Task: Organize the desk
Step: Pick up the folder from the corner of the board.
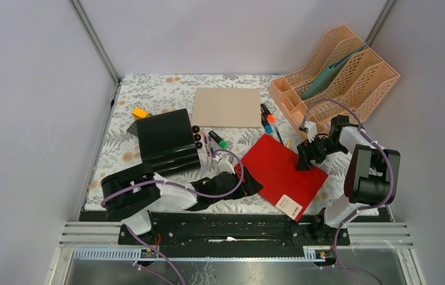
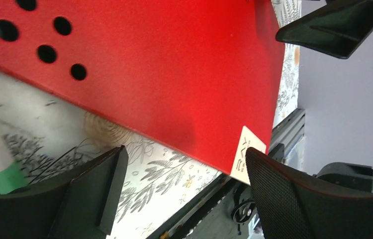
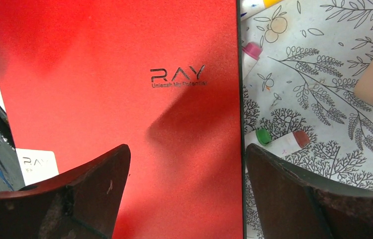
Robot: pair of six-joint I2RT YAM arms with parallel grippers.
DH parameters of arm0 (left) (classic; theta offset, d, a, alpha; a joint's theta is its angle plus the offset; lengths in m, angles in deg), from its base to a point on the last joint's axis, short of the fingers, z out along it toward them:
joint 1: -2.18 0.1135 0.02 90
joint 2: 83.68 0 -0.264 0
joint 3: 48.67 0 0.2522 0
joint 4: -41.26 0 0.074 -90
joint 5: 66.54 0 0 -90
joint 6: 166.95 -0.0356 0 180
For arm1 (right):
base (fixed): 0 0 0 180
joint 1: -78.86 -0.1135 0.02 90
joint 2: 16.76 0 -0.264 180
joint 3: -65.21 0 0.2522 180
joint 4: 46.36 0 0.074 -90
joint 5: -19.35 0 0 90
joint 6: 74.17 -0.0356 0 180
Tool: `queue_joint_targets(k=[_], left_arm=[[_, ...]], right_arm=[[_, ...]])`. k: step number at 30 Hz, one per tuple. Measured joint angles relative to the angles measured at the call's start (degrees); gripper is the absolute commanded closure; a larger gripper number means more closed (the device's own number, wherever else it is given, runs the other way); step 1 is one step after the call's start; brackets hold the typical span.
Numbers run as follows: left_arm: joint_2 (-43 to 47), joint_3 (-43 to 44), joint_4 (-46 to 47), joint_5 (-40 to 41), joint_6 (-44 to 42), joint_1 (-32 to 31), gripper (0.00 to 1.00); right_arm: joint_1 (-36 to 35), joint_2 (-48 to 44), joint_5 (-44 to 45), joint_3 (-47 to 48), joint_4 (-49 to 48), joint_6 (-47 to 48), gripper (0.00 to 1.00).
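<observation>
Right jaws apart over the folder (image 1: pixel 279 172) edge, centre frame; left jaws apart at its lower-left corner; best straddle the edge squarely, then clamp low

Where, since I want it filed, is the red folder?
In the top view the red folder lies on the desk, front right of centre, with the left gripper at its left corner and the right gripper over its right edge.

A robot lab cell: plain grey walls (image 1: pixel 30 89) on aluminium posts (image 1: pixel 97 41) box in a cloth-covered desk (image 1: pixel 155 89), with two arms (image 1: pixel 149 193) bolted to a rail (image 1: pixel 226 228) along the bottom.
</observation>
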Motion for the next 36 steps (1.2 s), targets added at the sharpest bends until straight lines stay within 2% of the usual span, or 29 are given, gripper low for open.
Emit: queue_joint_targets(k=[10,21,33,36], left_arm=[[-6.4,2.8,6.3,-1.2,4.7,0.0,0.1],[-8.4,4.2,7.6,-2.4,6.4,0.0,0.11],[-11.1,5.3,10.8,-4.8,6.1,0.6,0.12],[-11.7,5.4,11.9,-5.3,5.5,0.8,0.11]], right_arm=[[-0.8,3.9,1.3,1.0,-0.7,-1.3,0.1],[-1.0,6.4,0.9,6.2,3.9,2.4,0.38],[-1.0,6.5,-6.8,15.1,15.8,10.4,0.49],[-1.0,6.5,-8.6,15.2,18.7,12.1,0.56]])
